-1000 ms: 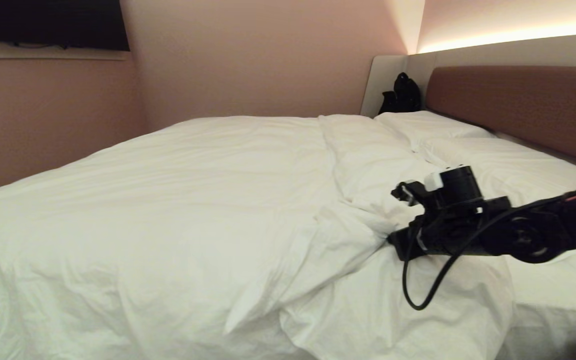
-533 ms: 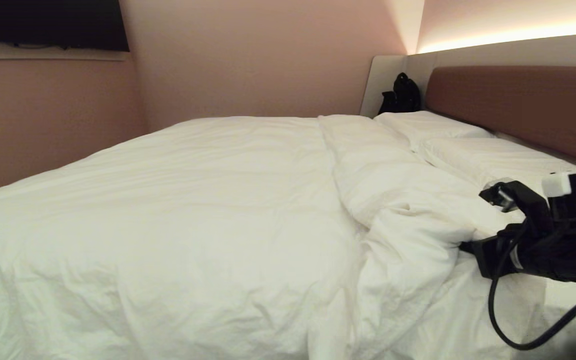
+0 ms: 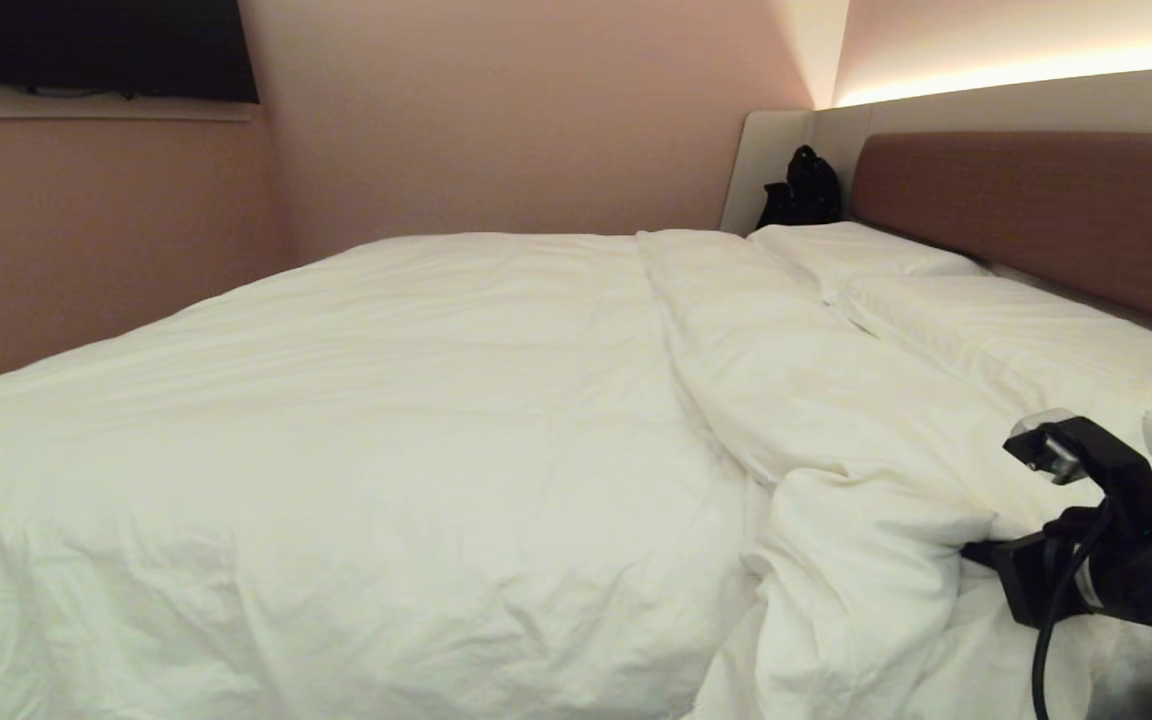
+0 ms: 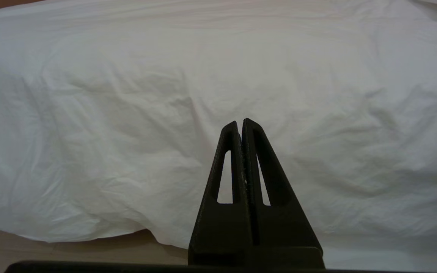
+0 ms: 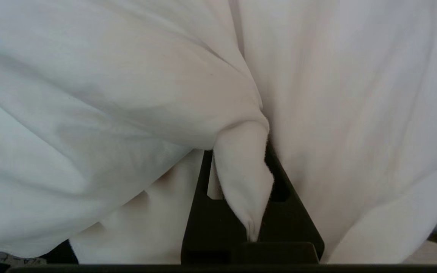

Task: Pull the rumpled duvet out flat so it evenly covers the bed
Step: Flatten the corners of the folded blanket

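The puffy white duvet [image 3: 386,420] covers most of the bed, whose brown headboard [image 3: 1036,210] runs along the right. One bunched fold of it [image 3: 856,560] is stretched toward the lower right. My right gripper [image 3: 981,555] is low at the right edge of the head view, shut on that fold. In the right wrist view a tongue of duvet [image 5: 241,178] is pinched between the black fingers [image 5: 203,178]. My left gripper [image 4: 240,123] is shut on nothing and points at the duvet's hanging side [image 4: 127,113].
Two white pillows [image 3: 866,250] [image 3: 1016,330] lie along the headboard. A black bag [image 3: 801,190] sits in the far corner. A dark screen [image 3: 106,50] hangs on the pink wall at upper left. Pale floor [image 4: 51,250] shows under the duvet's hem.
My right gripper has travelled right and toward the bed's near edge, dragging the duvet fold with it. The rumpled ridge has shifted right and flattened. The left arm has not moved.
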### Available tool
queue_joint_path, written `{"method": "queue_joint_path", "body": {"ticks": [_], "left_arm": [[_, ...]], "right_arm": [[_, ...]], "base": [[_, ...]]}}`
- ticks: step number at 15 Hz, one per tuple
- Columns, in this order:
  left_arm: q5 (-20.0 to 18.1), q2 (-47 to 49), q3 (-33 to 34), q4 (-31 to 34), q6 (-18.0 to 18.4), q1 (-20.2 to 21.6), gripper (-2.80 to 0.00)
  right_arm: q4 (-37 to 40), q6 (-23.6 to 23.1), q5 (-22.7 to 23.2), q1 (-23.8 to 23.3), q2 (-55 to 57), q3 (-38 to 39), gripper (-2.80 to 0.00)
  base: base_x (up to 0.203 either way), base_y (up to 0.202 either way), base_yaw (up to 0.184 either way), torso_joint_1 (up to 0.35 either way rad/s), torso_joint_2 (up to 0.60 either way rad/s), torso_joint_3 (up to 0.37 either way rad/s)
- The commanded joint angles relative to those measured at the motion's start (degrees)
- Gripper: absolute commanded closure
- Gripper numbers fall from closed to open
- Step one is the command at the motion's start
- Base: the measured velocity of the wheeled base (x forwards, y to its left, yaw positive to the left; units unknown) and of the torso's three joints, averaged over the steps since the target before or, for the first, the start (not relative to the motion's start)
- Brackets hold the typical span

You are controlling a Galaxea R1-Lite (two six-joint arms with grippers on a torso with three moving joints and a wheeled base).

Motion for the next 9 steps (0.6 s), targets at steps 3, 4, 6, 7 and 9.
{"method": "queue_joint_path", "body": {"ticks": [3,4,6,7,9], "left_arm": [[-0.05,0.03,0.0,0.01,0.0,0.01,0.0],[-0.05,0.03,0.0,0.01,0.0,0.01,0.0],[-0.05,0.03,0.0,0.01,0.0,0.01,0.0],[-0.05,0.03,0.0,0.01,0.0,0.01,0.0],[-0.05,0.03,0.0,0.02,0.0,0.01,0.0]], "right_arm": [[-0.31,-0.73,0.19,0.19,-0.18,3.2,-1.1],[-0.31,-0.56,0.28,0.28,-0.18,3.11,-2.8],[0.2,-0.42,0.28,0.28,-0.77,3.13,-2.8],[0.37,-0.45,0.28,0.28,-1.9,3.56,-2.8],[1.58,-0.66,0.28,0.53,-4.53,4.74,-2.8]], "base": [[0.0,0.0,0.0,0.0,0.0,0.0],[0.0,0.0,0.0,0.0,0.0,0.0],[0.0,0.0,0.0,0.0,0.0,0.0],[0.0,0.0,0.0,0.0,0.0,0.0],[0.0,0.0,0.0,0.0,0.0,0.0]]}}
